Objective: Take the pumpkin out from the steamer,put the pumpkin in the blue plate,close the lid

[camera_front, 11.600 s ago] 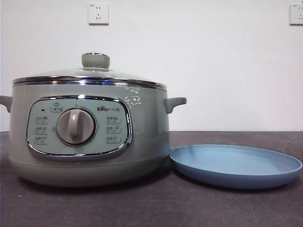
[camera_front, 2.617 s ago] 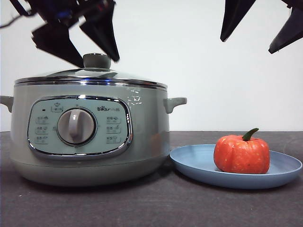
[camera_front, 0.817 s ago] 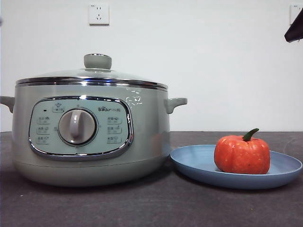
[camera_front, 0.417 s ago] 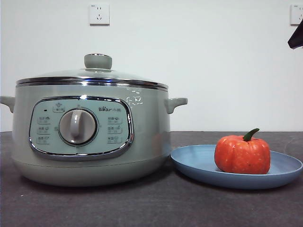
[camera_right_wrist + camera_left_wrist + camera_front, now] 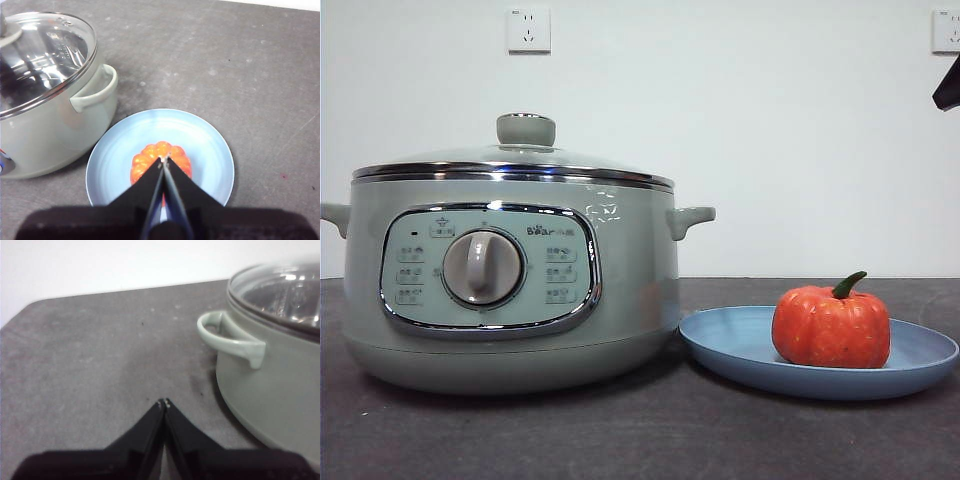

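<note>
Pumpkin (image 5: 831, 326) on the blue plate (image 5: 740, 345), lid (image 5: 510, 160) seated on the steamer (image 5: 510, 290); nothing left to grasp.

Right gripper (image 5: 164, 161) raised well above the plate, jaws pressed together and empty, pointing at a slant toward the pumpkin (image 5: 161, 161) sitting upright near the plate's (image 5: 210, 150) middle, stem up. Left gripper (image 5: 163, 403) likewise closed on nothing, hanging over bare table (image 5: 90, 355) on the steamer's (image 5: 270, 395) far side from the plate, just off one side handle (image 5: 227, 337). Lid (image 5: 285, 295) flush with the chrome rim all round, knob (image 5: 525, 129) free. Judged complete: pumpkin ahead of and below the right gripper, lid nearer the left, neither calling for a further reach. Only a black tip (image 5: 948, 88) at the front view's upper corner.
</note>
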Action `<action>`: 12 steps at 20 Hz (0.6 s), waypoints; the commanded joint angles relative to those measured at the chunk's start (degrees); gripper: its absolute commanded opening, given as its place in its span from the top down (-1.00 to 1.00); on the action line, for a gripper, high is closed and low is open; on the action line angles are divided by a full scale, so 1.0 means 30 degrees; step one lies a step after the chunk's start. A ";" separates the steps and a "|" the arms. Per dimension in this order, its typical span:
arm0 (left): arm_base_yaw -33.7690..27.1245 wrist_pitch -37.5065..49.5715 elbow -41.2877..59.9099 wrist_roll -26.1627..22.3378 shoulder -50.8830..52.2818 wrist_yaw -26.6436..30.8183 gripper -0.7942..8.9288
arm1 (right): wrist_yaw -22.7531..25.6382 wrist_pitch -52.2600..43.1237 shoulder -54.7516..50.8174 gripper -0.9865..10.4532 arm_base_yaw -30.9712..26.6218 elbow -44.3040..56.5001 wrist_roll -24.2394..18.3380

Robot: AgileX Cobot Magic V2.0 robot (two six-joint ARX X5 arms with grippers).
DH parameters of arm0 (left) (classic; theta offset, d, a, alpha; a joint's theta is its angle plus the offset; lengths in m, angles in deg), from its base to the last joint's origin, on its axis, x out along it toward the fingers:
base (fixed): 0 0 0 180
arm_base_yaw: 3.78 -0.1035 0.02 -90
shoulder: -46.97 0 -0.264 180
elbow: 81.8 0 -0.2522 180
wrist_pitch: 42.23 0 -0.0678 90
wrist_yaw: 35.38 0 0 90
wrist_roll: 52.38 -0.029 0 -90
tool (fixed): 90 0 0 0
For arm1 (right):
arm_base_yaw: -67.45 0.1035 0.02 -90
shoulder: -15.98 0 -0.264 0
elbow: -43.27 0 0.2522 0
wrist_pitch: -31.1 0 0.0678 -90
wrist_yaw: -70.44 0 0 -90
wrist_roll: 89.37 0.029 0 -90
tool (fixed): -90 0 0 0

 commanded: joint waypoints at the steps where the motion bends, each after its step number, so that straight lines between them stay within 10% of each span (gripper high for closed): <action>1: -0.0087 0.0277 0.0342 0.0291 0.0080 -0.0102 0.84 | 0.0058 -0.0073 -0.0007 0.82 0.0007 0.0095 -0.0080; 12: -0.0087 0.0138 0.0335 0.0466 0.0080 -0.0044 0.84 | 0.0058 0.0007 -0.0007 0.82 0.0007 0.0087 -0.0080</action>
